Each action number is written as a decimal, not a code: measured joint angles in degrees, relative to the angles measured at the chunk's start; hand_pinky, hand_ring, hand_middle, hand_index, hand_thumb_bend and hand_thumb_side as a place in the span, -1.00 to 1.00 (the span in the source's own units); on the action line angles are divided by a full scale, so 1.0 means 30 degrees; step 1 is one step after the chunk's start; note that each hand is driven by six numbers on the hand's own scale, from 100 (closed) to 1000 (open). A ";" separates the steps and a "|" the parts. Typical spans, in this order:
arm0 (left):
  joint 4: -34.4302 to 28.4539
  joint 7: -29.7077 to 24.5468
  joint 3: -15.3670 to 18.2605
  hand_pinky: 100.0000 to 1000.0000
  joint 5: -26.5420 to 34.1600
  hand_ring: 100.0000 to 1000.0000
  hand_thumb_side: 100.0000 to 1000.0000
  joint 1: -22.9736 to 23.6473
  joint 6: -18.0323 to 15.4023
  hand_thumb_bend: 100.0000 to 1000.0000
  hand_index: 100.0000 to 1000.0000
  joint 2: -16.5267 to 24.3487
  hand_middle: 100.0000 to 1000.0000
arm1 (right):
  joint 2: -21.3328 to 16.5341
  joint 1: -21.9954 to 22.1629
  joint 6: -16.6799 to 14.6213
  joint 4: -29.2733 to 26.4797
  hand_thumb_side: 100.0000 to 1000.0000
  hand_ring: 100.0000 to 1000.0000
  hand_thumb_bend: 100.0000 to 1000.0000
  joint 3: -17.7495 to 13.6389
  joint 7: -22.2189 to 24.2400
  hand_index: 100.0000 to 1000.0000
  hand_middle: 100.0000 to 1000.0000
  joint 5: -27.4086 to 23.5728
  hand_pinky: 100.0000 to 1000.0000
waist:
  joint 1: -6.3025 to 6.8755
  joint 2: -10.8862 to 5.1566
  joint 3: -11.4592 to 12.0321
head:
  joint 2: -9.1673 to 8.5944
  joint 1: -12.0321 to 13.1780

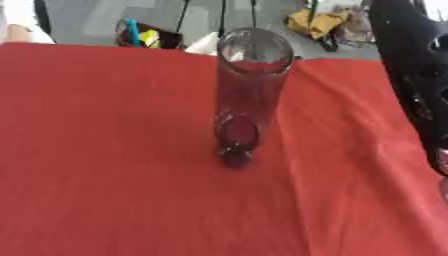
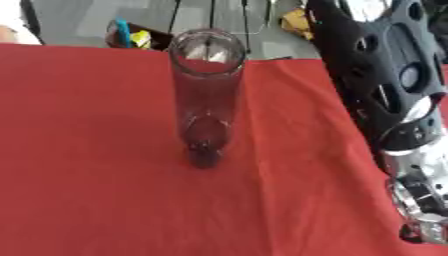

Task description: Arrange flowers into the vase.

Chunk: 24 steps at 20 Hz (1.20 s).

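Observation:
A tall clear glass vase (image 1: 250,95) stands upright near the middle of the red tablecloth (image 1: 105,150), its round mouth open and nothing inside it. No flowers show in either view. My right arm (image 2: 385,75), black with silver joints, runs down the right side of the table, a short way to the right of the vase and apart from it. It leaves the picture at the lower right corner, so the hand itself is hidden. My left arm and hand do not show.
Beyond the table's far edge lies clutter on a grey floor: a dark container with blue and yellow items (image 1: 140,36), thin black stand legs (image 1: 222,17), and a yellow bundle (image 1: 319,22). Bare red cloth spreads left of and in front of the vase.

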 measured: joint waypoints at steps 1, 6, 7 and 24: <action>0.0000 -0.0011 -0.0015 0.38 0.0001 0.69 0.93 0.0000 -0.0009 -1.00 0.92 0.0000 0.68 | 0.0080 -0.0098 -0.0011 -0.0004 0.10 -1.00 -1.00 -0.0005 -0.0096 -1.00 -1.00 -0.0063 -1.00 | -0.0001 0.0000 0.0003 | -0.0005 -0.0015; 0.0000 -0.0076 -0.0025 0.38 0.0036 0.69 0.92 -0.0010 0.0019 -1.00 0.92 0.0000 0.68 | 0.0623 -0.0286 -0.0077 -0.0111 0.09 -1.00 -1.00 -0.0076 -0.0636 -1.00 -1.00 -0.0365 -1.00 | -0.0037 -0.0002 0.0114 | 0.0010 -0.0184; 0.0000 -0.0102 -0.0036 0.38 0.0058 0.69 0.92 -0.0017 0.0041 -1.00 0.92 0.0000 0.68 | 0.0743 -0.0288 -0.0092 -0.0139 0.09 -1.00 -1.00 -0.0088 -0.0749 -1.00 -1.00 -0.0389 -1.00 | -0.0043 -0.0005 0.0141 | 0.0059 -0.0251; 0.0000 -0.0486 -0.0262 0.38 0.0514 0.69 0.93 -0.0087 0.0105 -1.00 0.91 -0.0026 0.68 | 0.1810 -0.0151 -0.0376 -0.0509 0.11 -1.00 -1.00 0.0192 -0.1478 -1.00 -1.00 0.0230 -1.00 | -0.0017 -0.0131 0.0345 | 0.1025 0.0203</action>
